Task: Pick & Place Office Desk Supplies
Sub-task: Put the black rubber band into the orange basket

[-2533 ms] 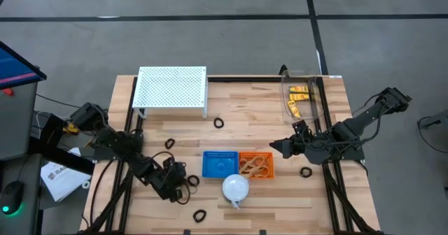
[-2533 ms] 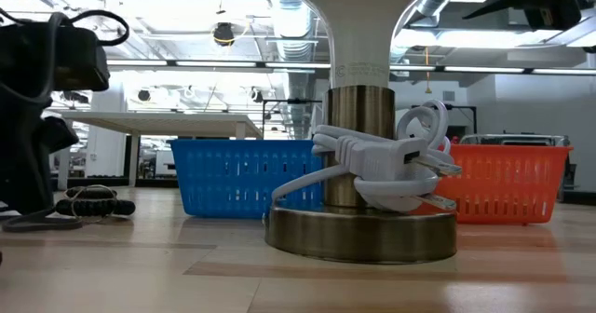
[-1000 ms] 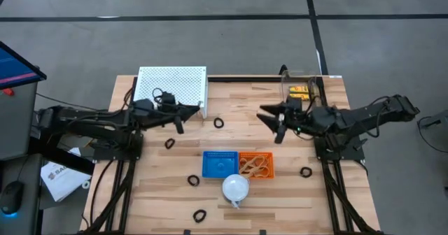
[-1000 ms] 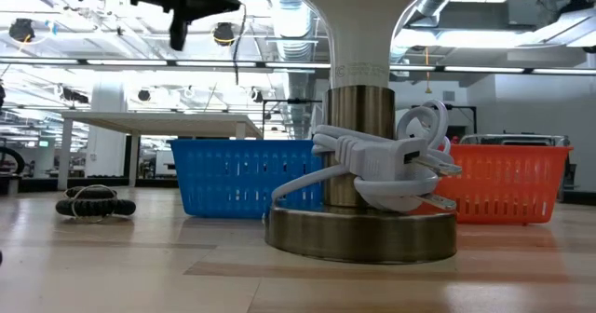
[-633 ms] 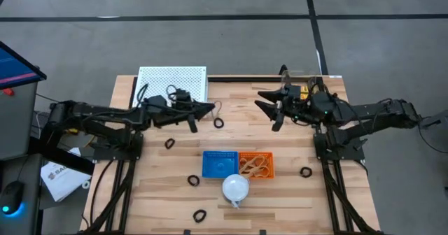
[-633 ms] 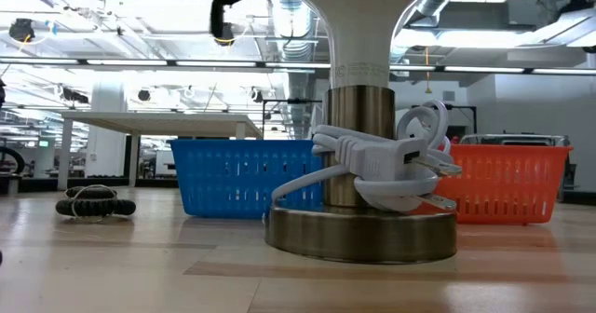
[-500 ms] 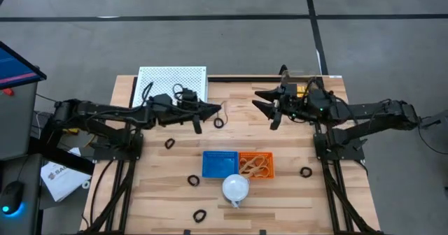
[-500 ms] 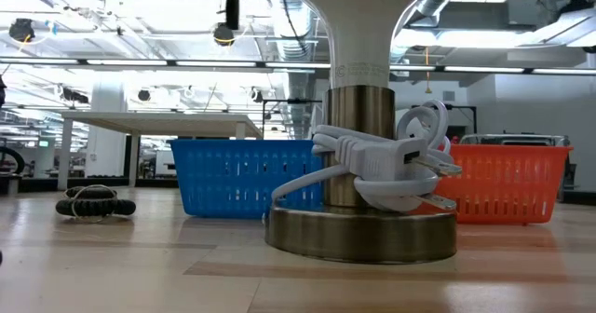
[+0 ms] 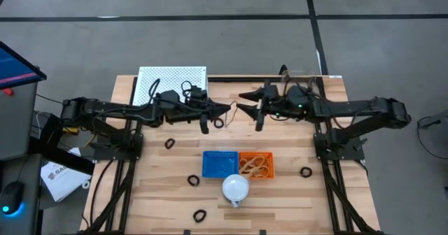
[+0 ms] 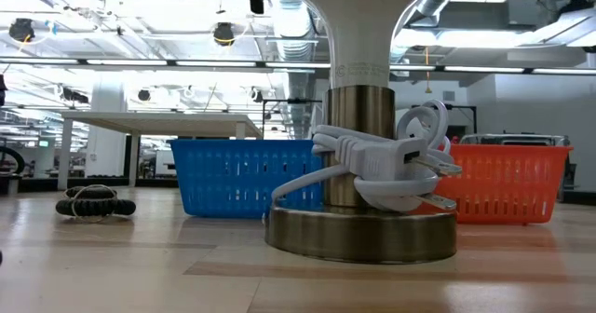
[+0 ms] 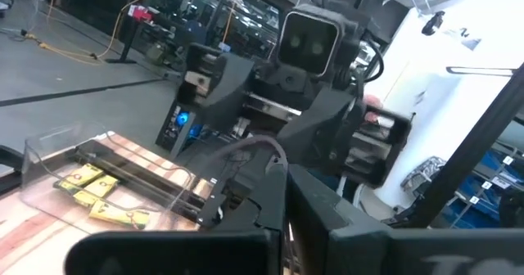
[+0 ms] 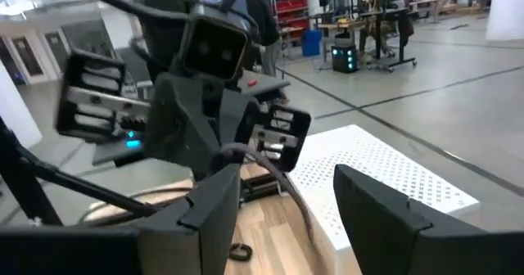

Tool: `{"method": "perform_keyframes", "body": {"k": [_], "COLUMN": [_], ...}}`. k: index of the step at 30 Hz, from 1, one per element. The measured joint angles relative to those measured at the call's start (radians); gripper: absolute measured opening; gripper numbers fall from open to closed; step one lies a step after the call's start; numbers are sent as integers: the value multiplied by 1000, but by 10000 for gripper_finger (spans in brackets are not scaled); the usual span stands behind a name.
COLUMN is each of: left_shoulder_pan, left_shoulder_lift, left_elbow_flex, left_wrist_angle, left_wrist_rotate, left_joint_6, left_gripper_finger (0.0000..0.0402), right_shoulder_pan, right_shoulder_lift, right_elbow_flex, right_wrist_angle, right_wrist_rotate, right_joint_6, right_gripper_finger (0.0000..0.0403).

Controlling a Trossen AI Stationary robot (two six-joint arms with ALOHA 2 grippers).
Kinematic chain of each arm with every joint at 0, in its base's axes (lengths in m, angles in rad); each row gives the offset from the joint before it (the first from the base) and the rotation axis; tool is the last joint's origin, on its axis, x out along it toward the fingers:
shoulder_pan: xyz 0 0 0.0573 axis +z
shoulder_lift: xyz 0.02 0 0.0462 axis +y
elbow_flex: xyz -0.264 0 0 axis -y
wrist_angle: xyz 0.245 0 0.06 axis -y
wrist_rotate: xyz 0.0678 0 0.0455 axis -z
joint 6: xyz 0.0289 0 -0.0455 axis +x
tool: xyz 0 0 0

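So both arms are stretched out over the back half of the counter, tips nearly meeting mid-air. The left tool is pinched tight on a thin tan rubber-band loop, which hangs off its tip and dangles between the two arms. The right tool faces it with its fingers spread wide and nothing in them, the band just in front of the gap. Right below where they meet, a small black ring lies on the wood. More black rings are scattered around: one near the left arm, one left of the blue basket, one at the front edge, one right of the orange basket, which has tan bands in it. The yellow clips sit in a clear tray at the back right corner. A white perforated stand is at the back left.
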Motion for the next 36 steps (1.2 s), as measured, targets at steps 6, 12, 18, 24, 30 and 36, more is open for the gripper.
{"method": "perform_keyframes", "body": {"k": [6, 12, 18, 24, 30, 36], "left_shoulder_pan": [0, -8, -21, -22, -22, -27], "left_shoulder_lift": [-7, -6, -6, -6, -6, -6], "left_elbow_flex": [0, 0, -5, -5, -5, -5], "left_wrist_angle": [4, 1, -18, -34, -83, -137], "left_wrist_rotate": [0, -1, -1, -1, 37, 133], "left_joint_6": [-3, -6, -7, -7, -6, -5], "left_gripper_finger": [2, 2, 2, 2, 2, 2], "right_shoulder_pan": [0, -6, -13, -12, -19, -23], "right_shoulder_lift": [74, 117, 122, 92, 71, 46], "right_elbow_flex": [84, 150, 187, 189, 189, 188], "right_wrist_angle": [-86, -140, -209, -242, -272, -321], "right_wrist_rotate": [1, 1, 2, 2, 10, 33], "right_joint_6": [-60, -87, -87, -86, -45, -34], "right_gripper_finger": [195, 174, 113, 22, 6, 4]}}
